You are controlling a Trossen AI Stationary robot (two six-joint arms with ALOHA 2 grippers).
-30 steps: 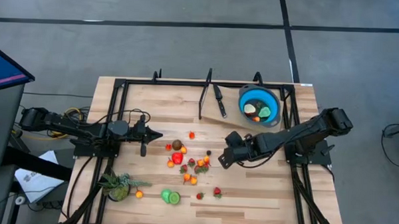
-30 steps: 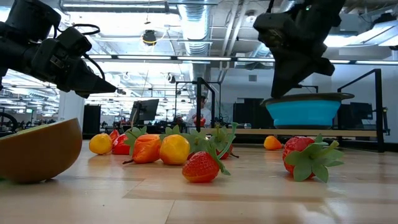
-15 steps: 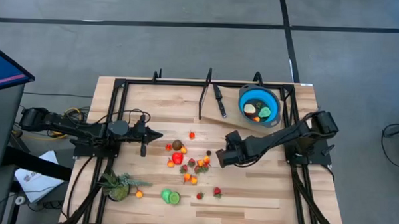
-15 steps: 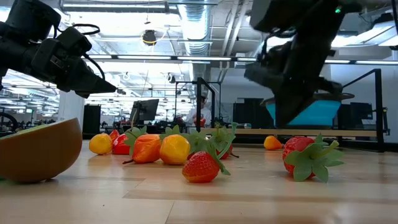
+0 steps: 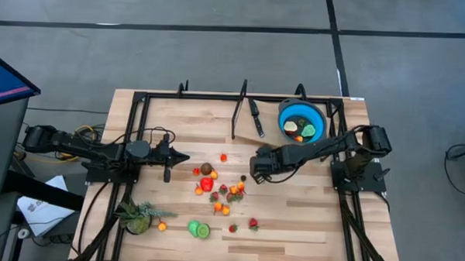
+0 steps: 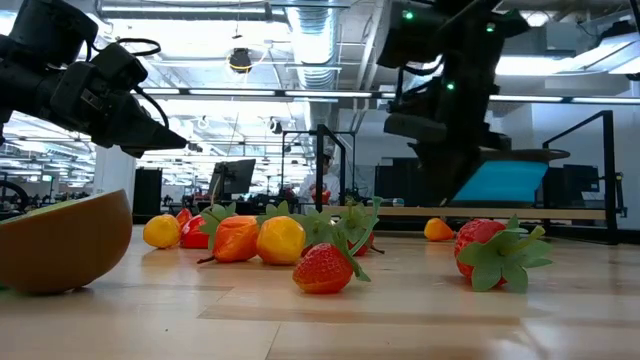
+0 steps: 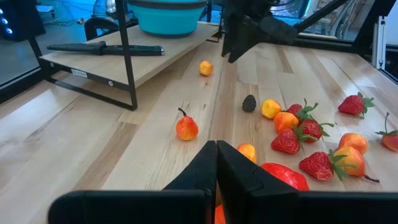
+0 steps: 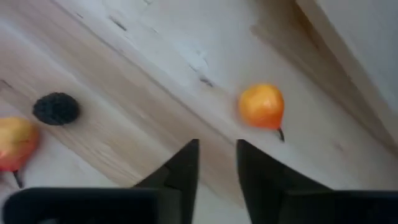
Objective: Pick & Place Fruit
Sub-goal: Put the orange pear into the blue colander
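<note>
The fruit (image 5: 215,184) lies scattered in a loose cluster at the table's middle, seen also in the low view as the fruit (image 6: 280,240). A small orange fruit (image 8: 262,106) lies apart on the wood, with a dark berry (image 8: 56,107) nearby. My right gripper (image 8: 217,162) hangs slanting down above this orange fruit (image 7: 206,67), slightly open, with nothing between its fingers. My left gripper (image 7: 216,149) is shut at the table's left, pointing toward the cluster.
A blue bowl (image 5: 289,111) with a few fruits in it stands at the far right on a raised board, next to a black-handled knife (image 5: 255,116). A spiky green plant (image 5: 139,216) stands near the front left. A black frame (image 5: 237,107) rims the table.
My right gripper has swung toward the table's left and far edge and sunk lower, tipping more steeply downward, until it hangs over the lone orange fruit near the board.
</note>
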